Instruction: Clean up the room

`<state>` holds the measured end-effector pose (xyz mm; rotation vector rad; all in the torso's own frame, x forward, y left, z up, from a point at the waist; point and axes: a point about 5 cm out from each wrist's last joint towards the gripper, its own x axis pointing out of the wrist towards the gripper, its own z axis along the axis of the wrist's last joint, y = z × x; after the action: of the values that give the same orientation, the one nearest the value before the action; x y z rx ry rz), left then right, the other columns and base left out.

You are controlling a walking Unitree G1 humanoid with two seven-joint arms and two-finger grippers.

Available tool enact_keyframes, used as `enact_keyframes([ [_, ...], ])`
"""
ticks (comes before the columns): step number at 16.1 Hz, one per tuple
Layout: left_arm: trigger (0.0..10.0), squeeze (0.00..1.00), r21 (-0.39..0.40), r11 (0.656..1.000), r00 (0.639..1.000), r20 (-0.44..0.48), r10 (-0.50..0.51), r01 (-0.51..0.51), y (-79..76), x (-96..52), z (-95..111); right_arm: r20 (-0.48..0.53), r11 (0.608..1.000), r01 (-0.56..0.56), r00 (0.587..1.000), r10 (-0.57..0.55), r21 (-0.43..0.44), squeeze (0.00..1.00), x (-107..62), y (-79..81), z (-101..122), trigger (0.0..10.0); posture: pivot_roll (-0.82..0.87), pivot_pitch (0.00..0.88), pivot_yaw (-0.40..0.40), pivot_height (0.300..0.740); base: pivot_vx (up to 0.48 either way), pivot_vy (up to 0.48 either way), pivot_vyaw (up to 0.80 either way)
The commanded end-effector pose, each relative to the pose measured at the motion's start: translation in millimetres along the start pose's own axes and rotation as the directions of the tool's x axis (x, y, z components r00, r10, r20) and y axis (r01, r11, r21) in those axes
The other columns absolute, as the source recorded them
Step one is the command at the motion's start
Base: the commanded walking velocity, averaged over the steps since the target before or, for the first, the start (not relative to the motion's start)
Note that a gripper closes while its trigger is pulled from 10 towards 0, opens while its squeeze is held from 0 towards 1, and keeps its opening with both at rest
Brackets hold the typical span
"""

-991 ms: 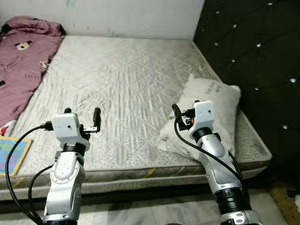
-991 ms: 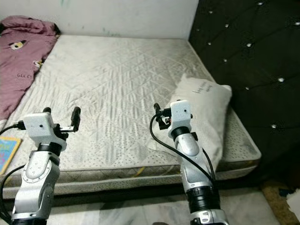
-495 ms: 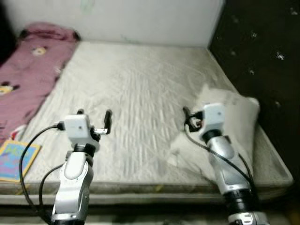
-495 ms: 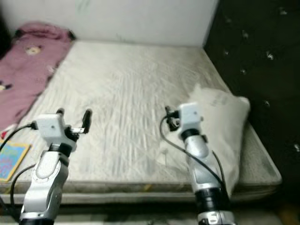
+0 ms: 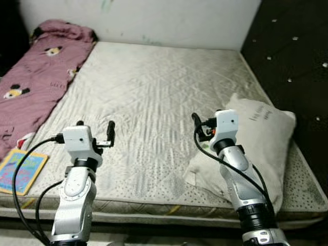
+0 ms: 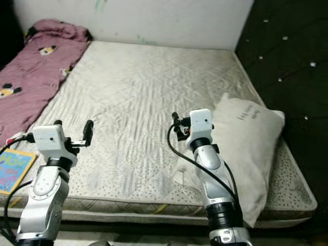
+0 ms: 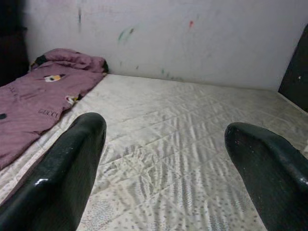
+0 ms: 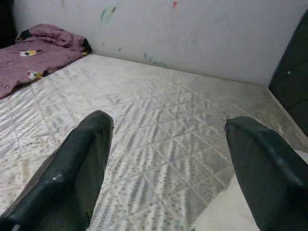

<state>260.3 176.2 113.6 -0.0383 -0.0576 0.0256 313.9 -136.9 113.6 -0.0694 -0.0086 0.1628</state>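
Observation:
A bare quilted mattress (image 5: 154, 87) lies before me. A grey-white pillow (image 5: 259, 138) rests at its front right corner. A maroon patterned blanket (image 5: 36, 72) is spread along the left side. A colourful book (image 5: 20, 169) lies on the front left edge. My left gripper (image 5: 96, 125) hovers open over the front of the mattress, holding nothing. My right gripper (image 5: 209, 121) is open beside the pillow's left edge, its arm above the pillow. The left wrist view shows open fingers (image 7: 72, 173) over bare mattress, as do the fingers (image 8: 72, 178) in the right wrist view.
A black tufted headboard (image 5: 297, 56) stands along the right side. A white wall (image 5: 154, 20) with small paint marks closes the far side. The mattress's front edge (image 5: 154, 210) runs just under my arms.
The whole picture has shifted right, so the camera has turned left; more of the blanket and book shows. Both arms keep the same pose with open fingers.

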Motion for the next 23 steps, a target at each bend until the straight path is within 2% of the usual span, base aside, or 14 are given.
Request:
enact_keyframes([
  [1,10.0,0.0,0.011,1.0,1.0,-0.007,-0.001,0.001,1.2,-0.3,0.0,-0.01,1.0,0.001,1.0,-0.001,0.005,0.0,0.0,-0.1,-1.7,10.0,-0.08,0.0,-0.04,0.74,0.0,0.0,0.0],
  [23,10.0,0.0,-0.015,1.0,1.0,-0.007,-0.012,0.012,-2.2,0.4,0.6,-0.019,1.0,0.011,1.0,-0.011,-0.004,0.0,0.5,-2.9,-2.3,10.0,-0.08,0.0,-0.042,0.74,0.0,-0.296,0.0],
])
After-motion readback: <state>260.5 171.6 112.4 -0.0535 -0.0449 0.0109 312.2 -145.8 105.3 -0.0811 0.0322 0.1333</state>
